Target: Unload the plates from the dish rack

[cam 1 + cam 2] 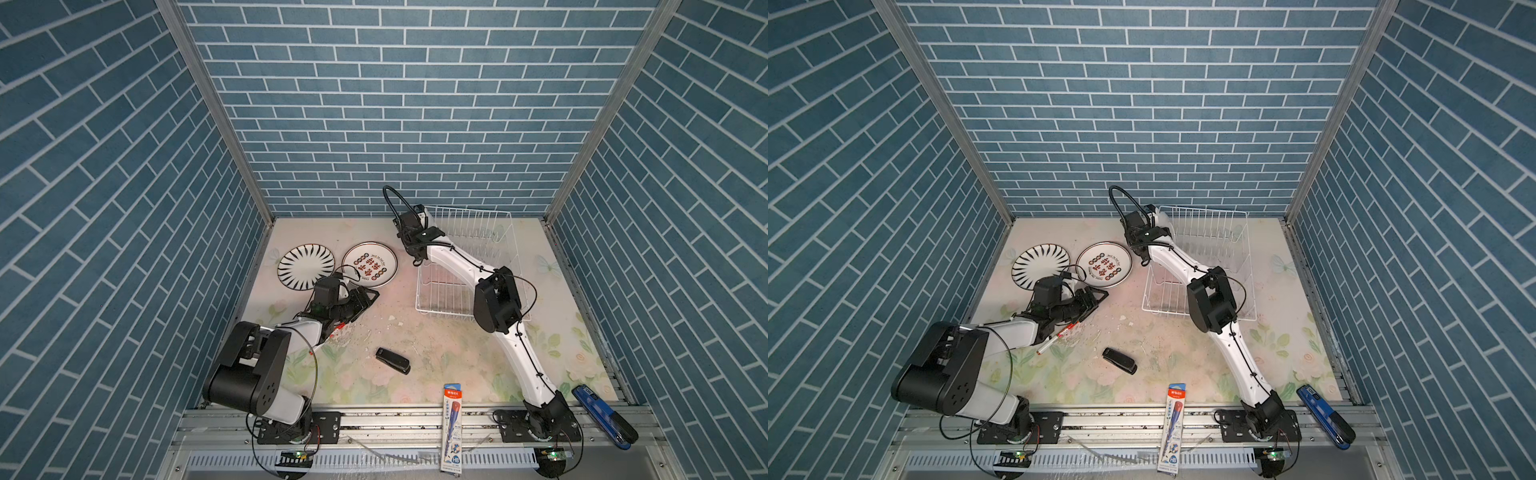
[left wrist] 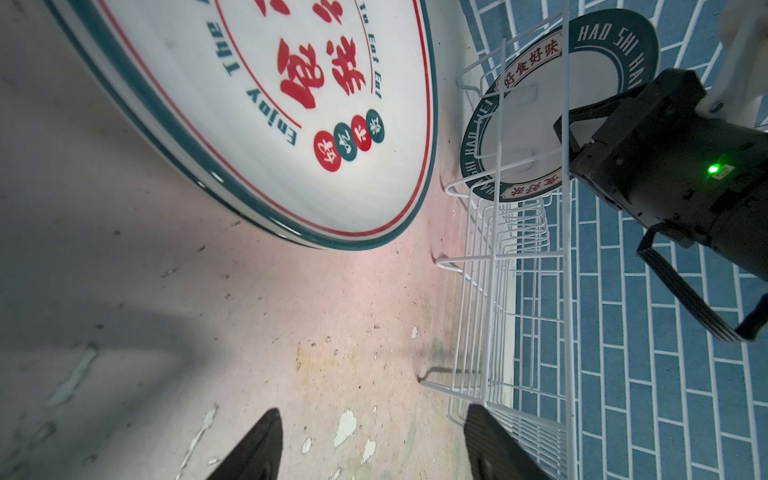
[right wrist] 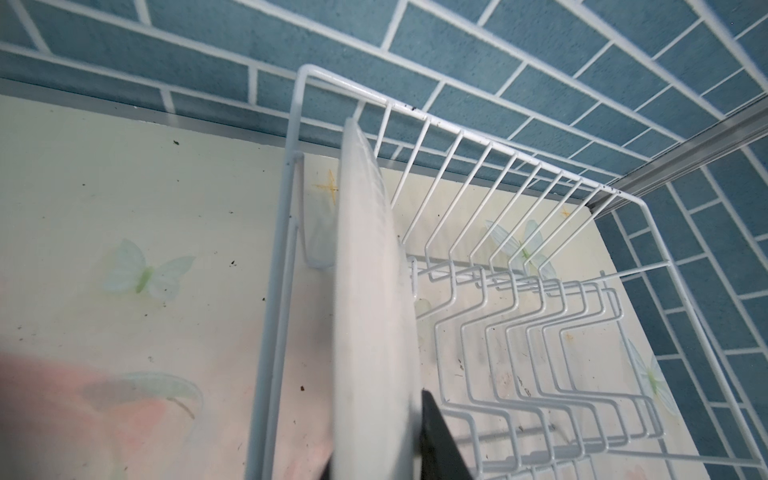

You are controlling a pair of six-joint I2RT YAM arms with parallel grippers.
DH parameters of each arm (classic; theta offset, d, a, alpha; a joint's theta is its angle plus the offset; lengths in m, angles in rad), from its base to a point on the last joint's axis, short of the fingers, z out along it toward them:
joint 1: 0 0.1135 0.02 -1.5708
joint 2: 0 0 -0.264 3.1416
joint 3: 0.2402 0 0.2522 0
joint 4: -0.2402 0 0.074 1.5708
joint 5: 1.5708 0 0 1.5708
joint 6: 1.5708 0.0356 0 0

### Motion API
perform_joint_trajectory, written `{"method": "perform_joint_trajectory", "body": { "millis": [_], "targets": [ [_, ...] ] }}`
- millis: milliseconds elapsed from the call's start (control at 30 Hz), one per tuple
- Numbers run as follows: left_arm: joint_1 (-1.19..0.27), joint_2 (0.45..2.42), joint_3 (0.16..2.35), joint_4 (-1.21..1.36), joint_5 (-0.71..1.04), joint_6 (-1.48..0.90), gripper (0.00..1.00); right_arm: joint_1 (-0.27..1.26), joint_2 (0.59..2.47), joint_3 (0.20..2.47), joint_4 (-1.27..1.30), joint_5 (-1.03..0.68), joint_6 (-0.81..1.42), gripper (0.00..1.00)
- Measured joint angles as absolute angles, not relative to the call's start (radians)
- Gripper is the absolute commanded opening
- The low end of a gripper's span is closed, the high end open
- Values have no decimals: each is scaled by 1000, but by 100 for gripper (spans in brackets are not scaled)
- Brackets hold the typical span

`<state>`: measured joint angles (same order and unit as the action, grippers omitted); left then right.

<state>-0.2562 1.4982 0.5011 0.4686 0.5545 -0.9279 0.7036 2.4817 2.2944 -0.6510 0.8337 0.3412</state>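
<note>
The white wire dish rack stands at the back right of the table. One plate with a dark-green lettered rim stands upright in its end slot. In the right wrist view this plate is edge-on, and my right gripper is closing on its rim, a black finger pressed to one face. Two plates lie flat on the table at the left: a black-striped one and a red-lettered one. My left gripper hovers open and empty by the lettered plate.
A black stapler-like object lies mid-table. A pencil package and a blue tool sit at the front edge. A red-and-white pen lies under the left arm. Blue brick walls close in on three sides.
</note>
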Motion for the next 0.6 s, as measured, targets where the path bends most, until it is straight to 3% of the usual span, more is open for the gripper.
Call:
{"method": "perform_joint_trajectory", "body": {
  "millis": [600],
  "targets": [
    [-256, 1489, 501, 461, 551, -928, 71, 703, 2482, 2294, -651, 858, 362, 14]
  ]
}}
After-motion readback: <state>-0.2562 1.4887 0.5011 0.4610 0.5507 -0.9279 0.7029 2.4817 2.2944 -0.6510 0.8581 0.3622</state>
